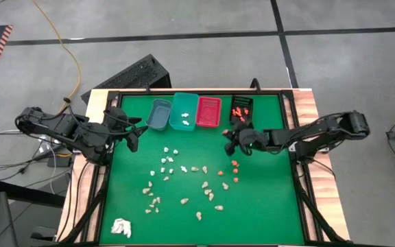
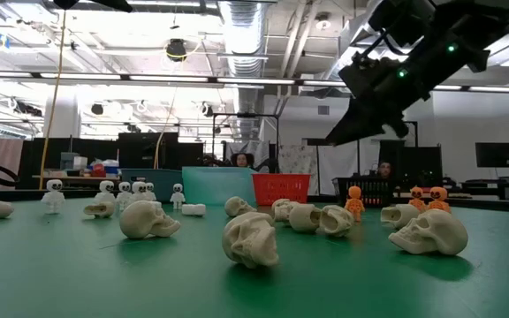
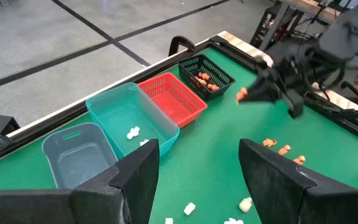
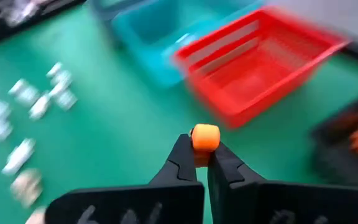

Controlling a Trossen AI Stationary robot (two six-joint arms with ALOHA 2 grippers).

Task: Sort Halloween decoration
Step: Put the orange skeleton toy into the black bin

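We see the Halloween decoration (image 1: 184,175) as dozens of tiny pieces scattered over the green bench (image 1: 266,206): white skeleton figures toward the left, pale beige skulls lying on their sides across the middle, and a few orange figures (image 1: 234,165) standing upright to the right. One orange piece (image 4: 204,137) is pinched between the tips of the right end effector (image 4: 199,155), lifted off the bench. A few white pieces (image 3: 132,132) lie in the teal bin (image 3: 114,106) and several orange pieces (image 3: 206,81) in the black bin (image 3: 219,67).
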